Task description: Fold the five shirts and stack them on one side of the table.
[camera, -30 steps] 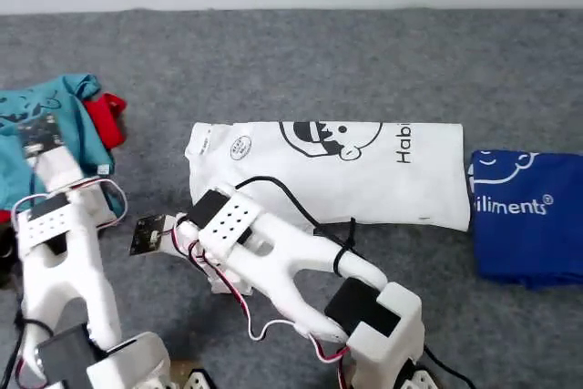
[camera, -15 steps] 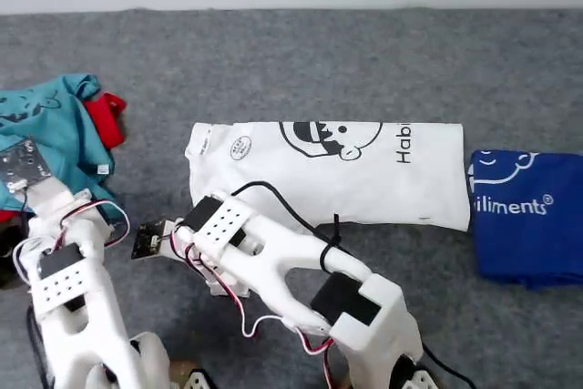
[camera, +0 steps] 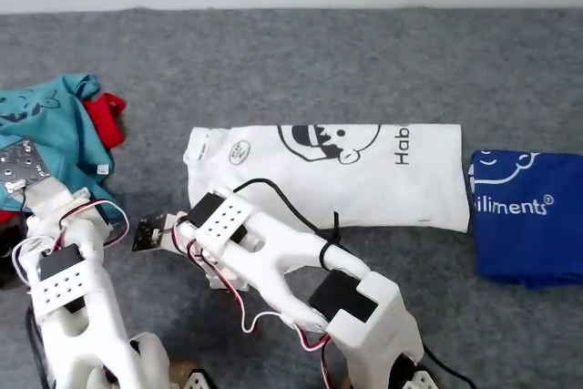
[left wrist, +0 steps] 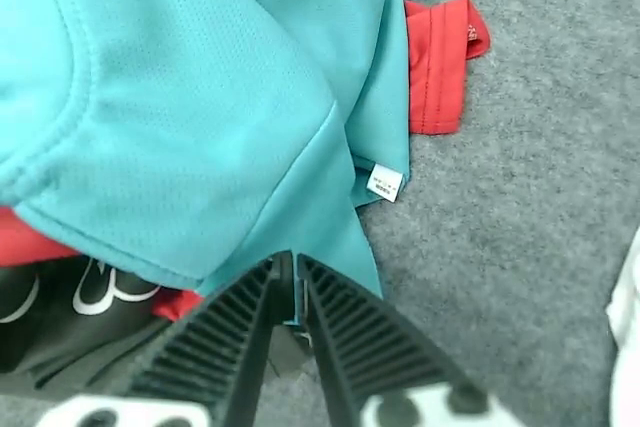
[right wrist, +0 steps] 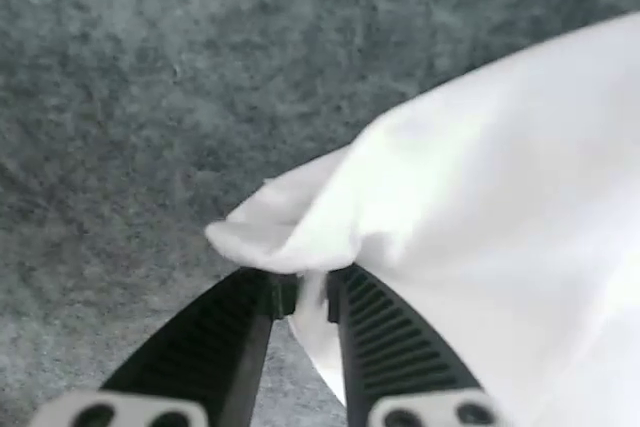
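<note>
White shirt [camera: 364,175], half-folded into a strip mid-table, has its corner pinched in the right gripper [right wrist: 305,292]'s closed jaws, only the blue shirt [camera: 528,216] beside it looks finished, and the teal shirt [left wrist: 170,97], red shirt [left wrist: 440,62] and dark shirt [left wrist: 50,337] lie heaped, unfolded, under the left gripper [left wrist: 295,272], closed and apparently empty.

Grey felt-like covering on counter [camera: 301,61] looking matt, fuzzy, rough. Soft cloth of white shirt [camera: 364,179] lying smooth, matt, black print sitting flat. Fine mesh knit of teal shirt [left wrist: 170,117] catching faint sheen, hems showing stitching. Plain matt cloth making up red shirt [left wrist: 440,67] and blue shirt [camera: 528,216]. Smooth white plastic, slightly glossy, covering left arm [camera: 68,298] and right arm [camera: 291,261]. Black ribbed matt plastic forming fingers of left hand [left wrist: 293,272] and right hand [right wrist: 303,287].
</note>
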Controlling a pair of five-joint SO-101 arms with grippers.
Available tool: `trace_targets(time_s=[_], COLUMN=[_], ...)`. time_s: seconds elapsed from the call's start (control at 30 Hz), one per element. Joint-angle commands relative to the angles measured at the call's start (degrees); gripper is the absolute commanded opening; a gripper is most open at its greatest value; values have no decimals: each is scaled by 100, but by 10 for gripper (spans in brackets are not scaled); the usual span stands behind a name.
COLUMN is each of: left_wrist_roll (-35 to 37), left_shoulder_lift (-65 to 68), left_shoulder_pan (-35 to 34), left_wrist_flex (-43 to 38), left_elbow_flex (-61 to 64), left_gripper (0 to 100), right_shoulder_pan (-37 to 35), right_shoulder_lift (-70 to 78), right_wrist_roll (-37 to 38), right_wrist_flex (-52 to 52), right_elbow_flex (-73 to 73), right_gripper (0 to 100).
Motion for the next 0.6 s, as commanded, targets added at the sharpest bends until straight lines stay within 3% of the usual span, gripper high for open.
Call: trace_targets(time_s=[0.0, 0.57], left_wrist_roll=[62, 62], left_shoulder_lift=[-202, -202], left_shoulder_pan=[-26, -26], left_wrist_flex=[-114, -114], left_elbow_flex=[-31, -22], left_gripper=[15, 15], right_shoulder_pan=[4, 1262], right_shoulder_lift=[145, -558], right_wrist_roll=[-26, 360], right_wrist_flex=[13, 963], right_elbow_flex=[53, -1925], right_gripper=[11, 10])
